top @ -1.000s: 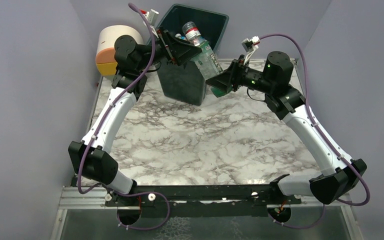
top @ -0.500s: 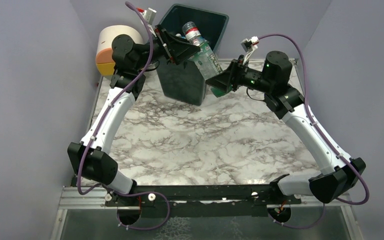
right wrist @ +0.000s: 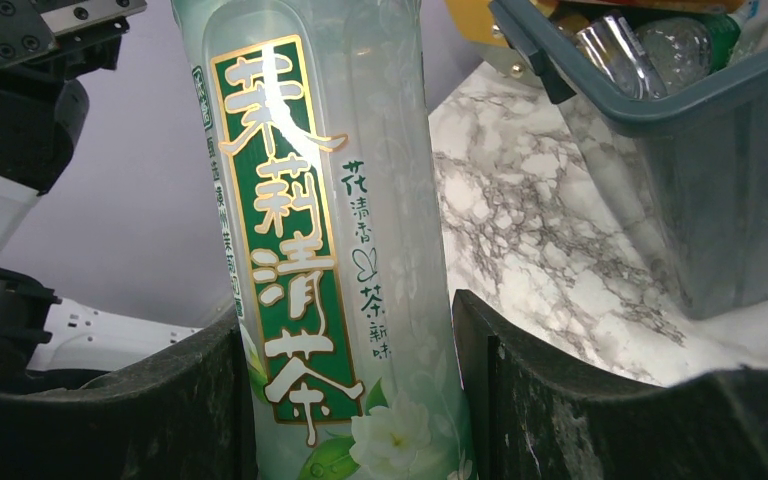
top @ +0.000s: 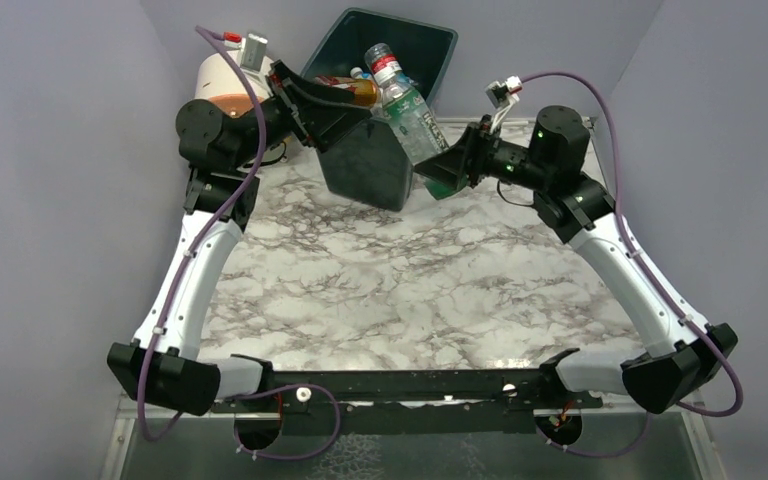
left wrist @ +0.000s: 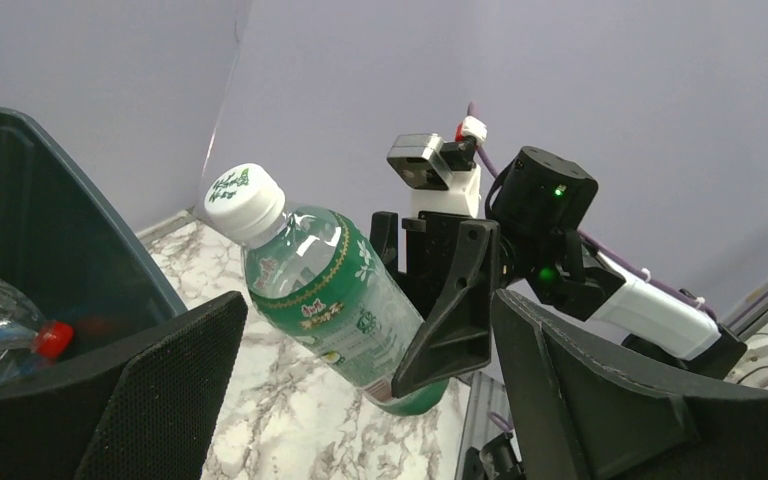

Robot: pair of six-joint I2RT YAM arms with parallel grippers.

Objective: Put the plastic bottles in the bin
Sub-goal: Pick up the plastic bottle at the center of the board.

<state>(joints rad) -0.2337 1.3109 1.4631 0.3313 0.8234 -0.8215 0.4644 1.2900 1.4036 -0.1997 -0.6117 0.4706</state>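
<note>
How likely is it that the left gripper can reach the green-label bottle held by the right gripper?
Probably yes. The left gripper is open and faces the green-label bottle, whose white-capped upper half sticks out free of the right gripper; nothing shows between them.

The right wrist view's edges cut off the cap and base of the clear green-labelled plastic bottle; from the left wrist, its base shows below the right tool's finger.

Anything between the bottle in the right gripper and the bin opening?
Probably not. The green-label bottle, clamped in the right gripper, points its cap at the bin, where a red-capped bottle lies inside. The open left gripper sits at the bin's left side, off that line.
</note>
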